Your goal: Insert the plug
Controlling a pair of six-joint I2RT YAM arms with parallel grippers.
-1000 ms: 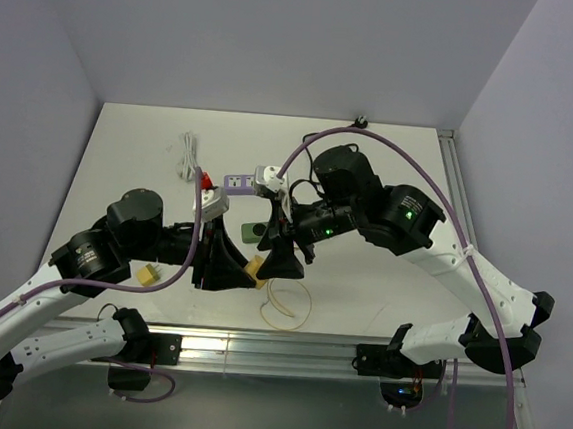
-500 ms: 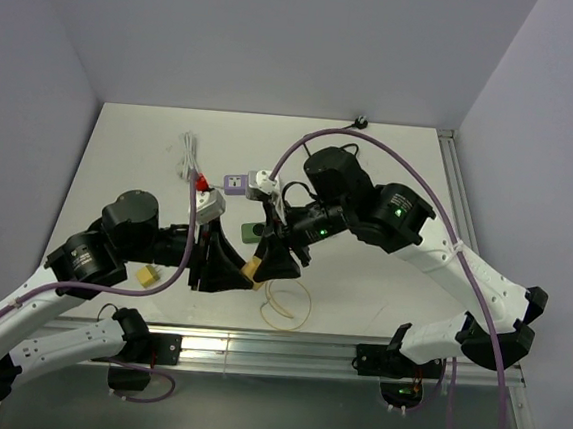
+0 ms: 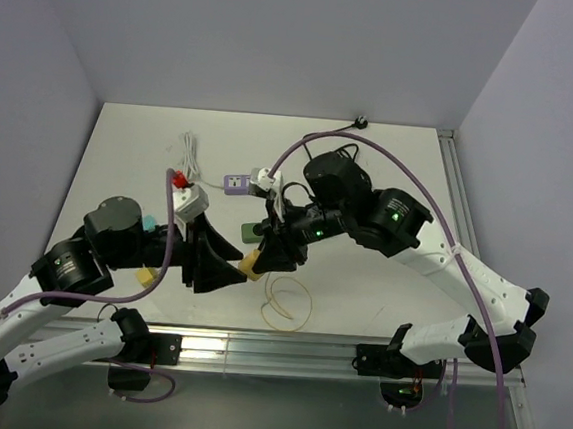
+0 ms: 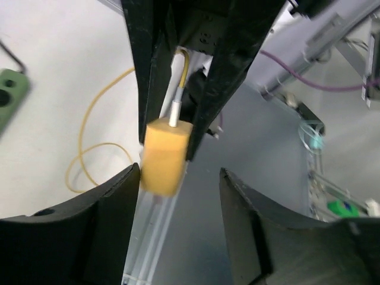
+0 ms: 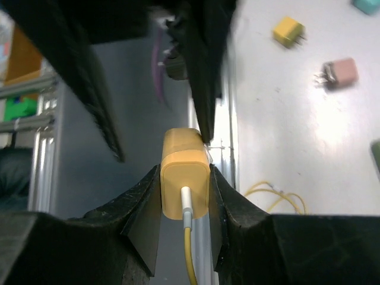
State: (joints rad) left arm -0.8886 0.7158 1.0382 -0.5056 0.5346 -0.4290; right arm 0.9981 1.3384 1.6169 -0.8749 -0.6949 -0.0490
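2 grippers crowd the yellow plug (image 4: 165, 155): the right gripper (image 5: 184, 184) pinches it, and the left gripper (image 4: 178, 175) hangs spread just beside it. An off-centre left grab could twist the plug loose, or its cable (image 5: 189, 249) could snag.

plug (image 5: 185, 155): yellow-orange | cable (image 3: 287, 305): yellow, white at the plug end | right gripper (image 5: 185, 181): black | table (image 3: 391, 163): white | arms (image 3: 481, 282): white, black joints | wiring (image 3: 169, 229): purple | strip (image 3: 189, 203): lilac, white cord | loose plugs: one yellow (image 5: 289, 29), one pink (image 5: 339, 72) | block (image 4: 12, 95): green
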